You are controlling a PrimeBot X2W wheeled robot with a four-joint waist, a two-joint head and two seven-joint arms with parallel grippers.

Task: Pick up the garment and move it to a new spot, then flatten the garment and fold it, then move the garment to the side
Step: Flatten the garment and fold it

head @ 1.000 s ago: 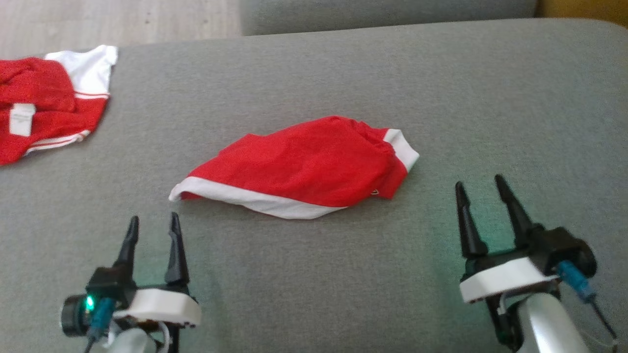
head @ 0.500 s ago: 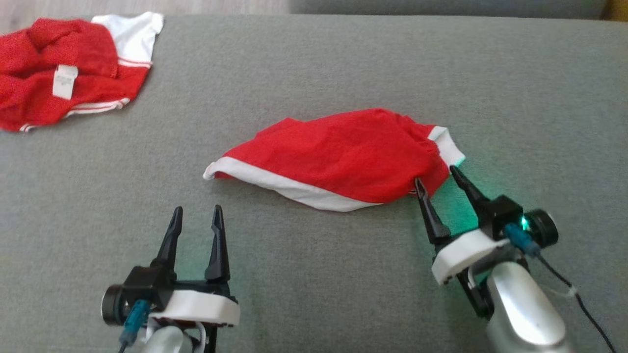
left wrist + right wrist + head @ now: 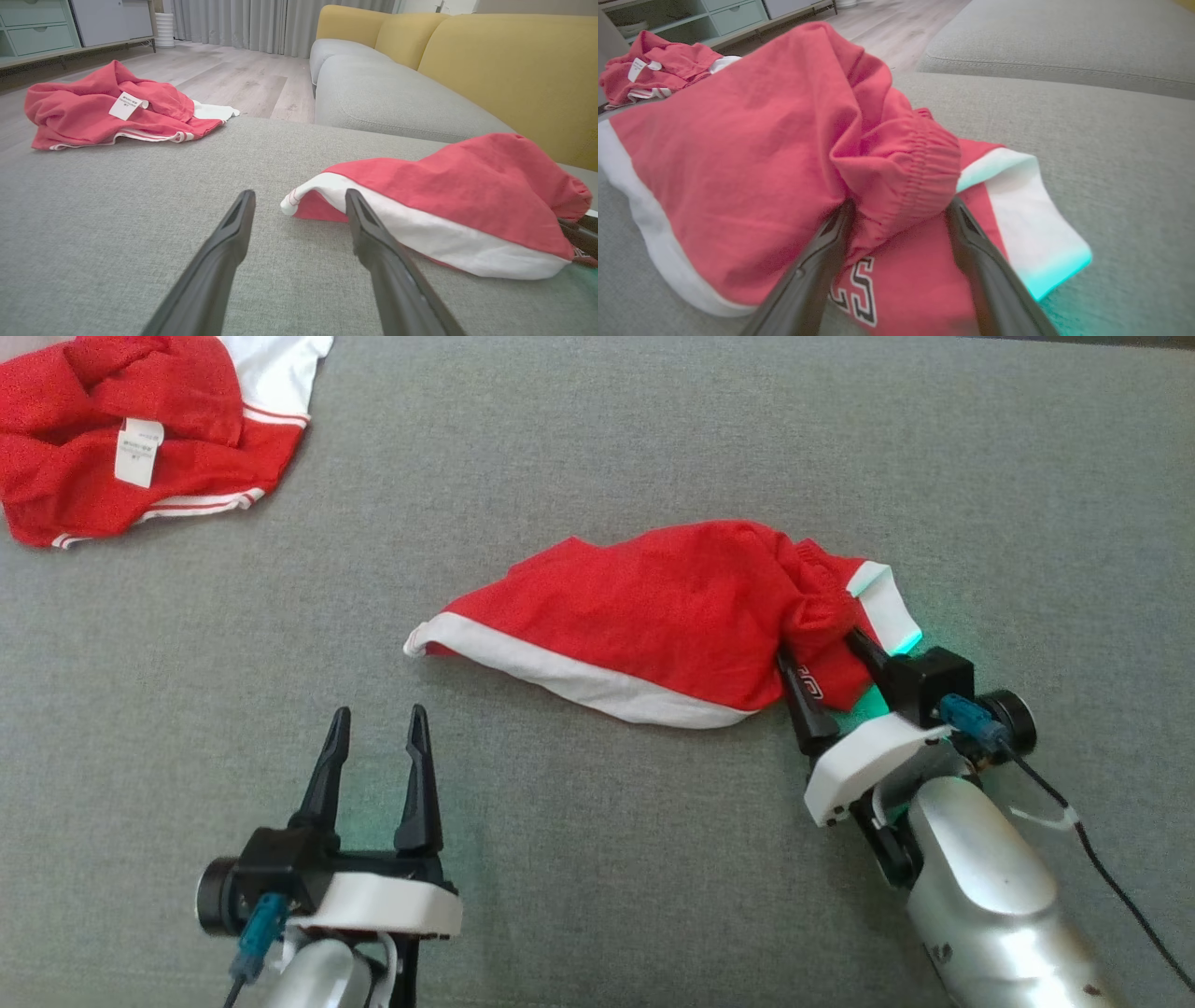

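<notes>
Head view: red garment (image 3: 653, 635) with white trim lies crumpled mid grey sofa cushion (image 3: 597, 877). White hem corner points to robot's left, elastic waistband end to robot's right. At waistband end, right gripper (image 3: 822, 651) has fingers spread wide, with bunched waistband fold sitting between them and cloth touching both. Toward hem corner, left gripper (image 3: 379, 712) is empty, fingers apart, near corner but clear of it. Second red-and-white garment (image 3: 140, 439) with white label is heaped at far left, well apart. Left wrist view: yellow backrest (image 3: 490, 56) and wood floor (image 3: 233, 79) beyond.
</notes>
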